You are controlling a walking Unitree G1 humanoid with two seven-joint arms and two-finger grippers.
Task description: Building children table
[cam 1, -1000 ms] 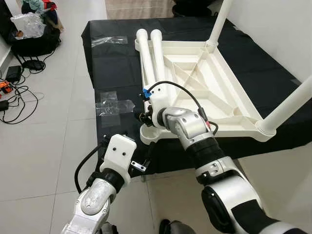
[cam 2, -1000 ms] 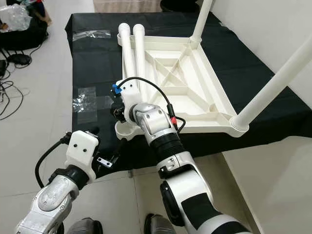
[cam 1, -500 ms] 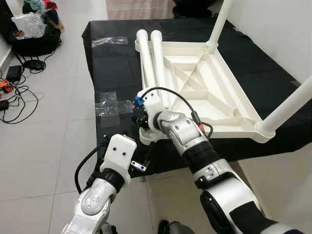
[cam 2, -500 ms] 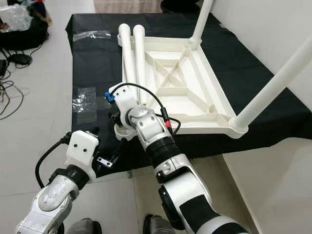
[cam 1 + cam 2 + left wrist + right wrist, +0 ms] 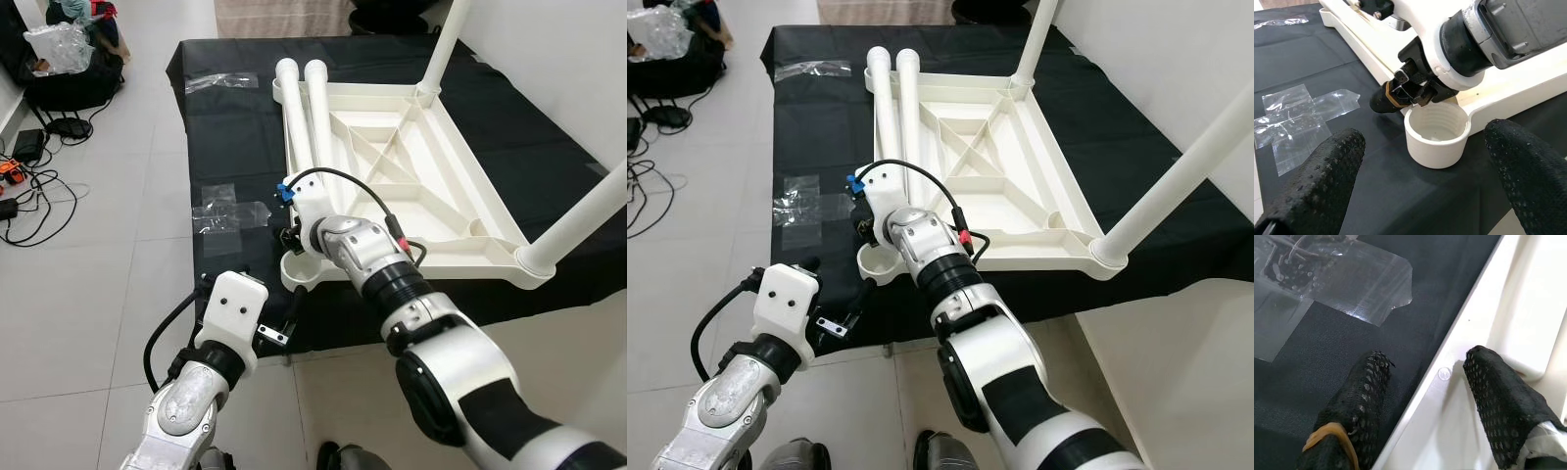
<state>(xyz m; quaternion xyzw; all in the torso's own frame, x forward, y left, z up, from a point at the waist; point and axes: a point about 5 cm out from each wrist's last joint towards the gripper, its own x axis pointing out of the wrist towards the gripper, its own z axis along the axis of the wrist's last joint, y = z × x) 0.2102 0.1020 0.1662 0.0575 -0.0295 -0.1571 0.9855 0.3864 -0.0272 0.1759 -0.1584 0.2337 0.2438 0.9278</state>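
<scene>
The white table top (image 5: 411, 176) lies upside down on the black-covered surface (image 5: 225, 137), 2 legs already screwed in at the right side and 2 loose legs (image 5: 304, 108) lying along its left rim. The right hand (image 5: 1425, 382) straddles that rim near the empty threaded socket (image 5: 1436, 132), fingers spread and gripping nothing. The left hand (image 5: 1420, 161) hovers wide open just short of the socket. A good move, I judge, is gripping a loose leg mid-shaft, then setting it square over the thread.

One upturned tabletop (image 5: 421, 186), four legs (image 5: 294, 108) (two loose), two grippers (image 5: 1420, 161).
</scene>
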